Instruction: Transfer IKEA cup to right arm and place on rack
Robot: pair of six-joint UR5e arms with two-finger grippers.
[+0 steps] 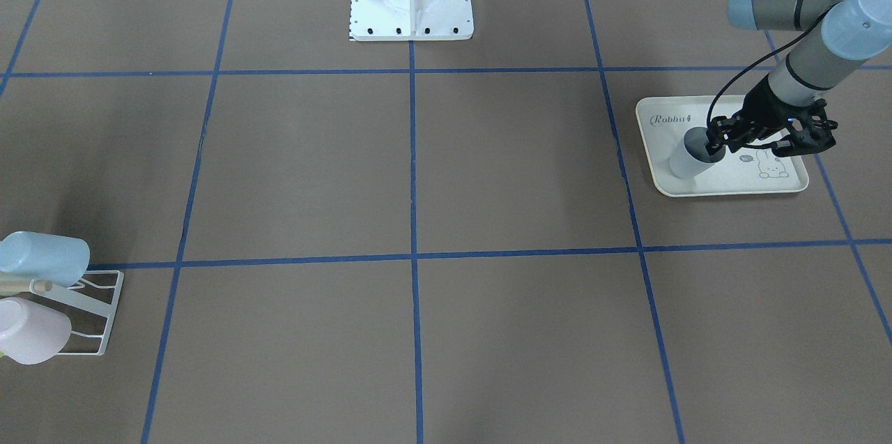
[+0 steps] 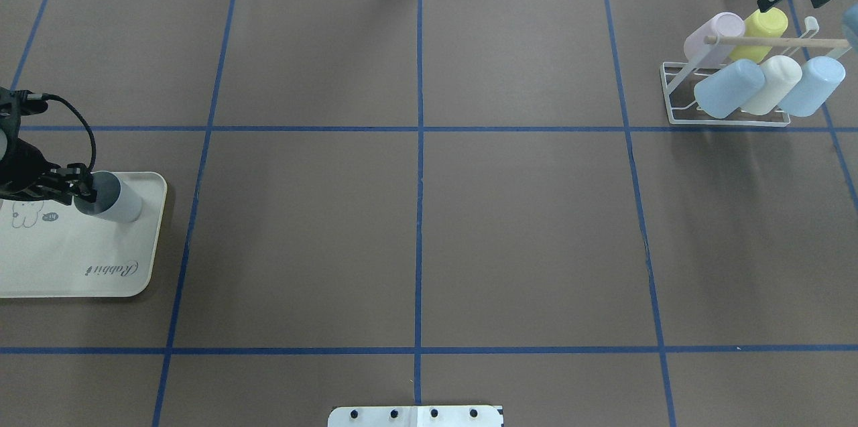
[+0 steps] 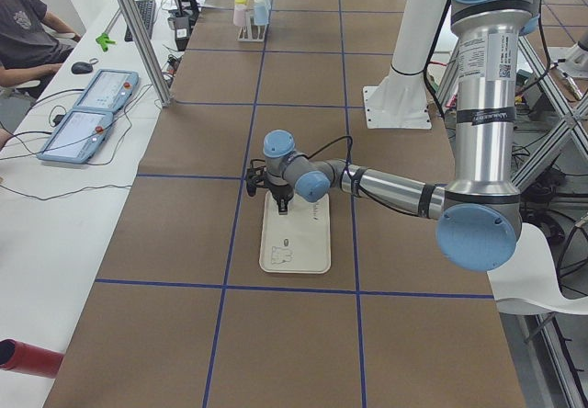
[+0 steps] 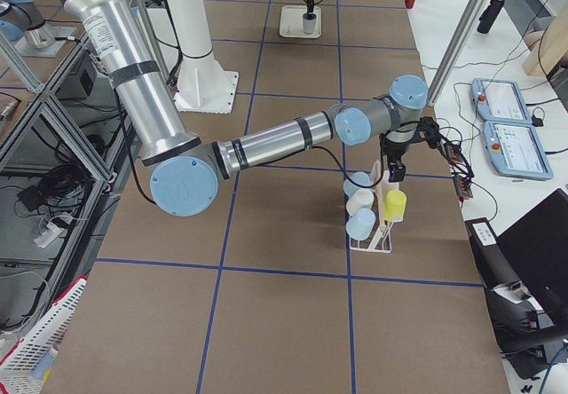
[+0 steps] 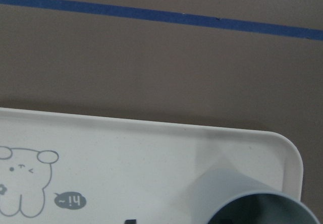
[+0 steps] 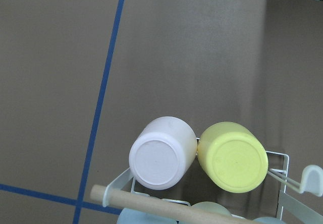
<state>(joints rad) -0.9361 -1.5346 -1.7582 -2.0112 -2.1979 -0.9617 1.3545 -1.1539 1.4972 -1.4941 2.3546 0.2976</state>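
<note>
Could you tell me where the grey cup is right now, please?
In the overhead view, the grey cup stands in the rabbit tray's far corner at the table's left edge, left pincer at its rim.

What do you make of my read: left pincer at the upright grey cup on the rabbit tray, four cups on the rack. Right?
Not quite. The overhead view shows five cups on the rack, not four: pink, yellow, cream and two blue. The rest holds: the left pincer is at the upright grey cup on the rabbit tray.
</note>
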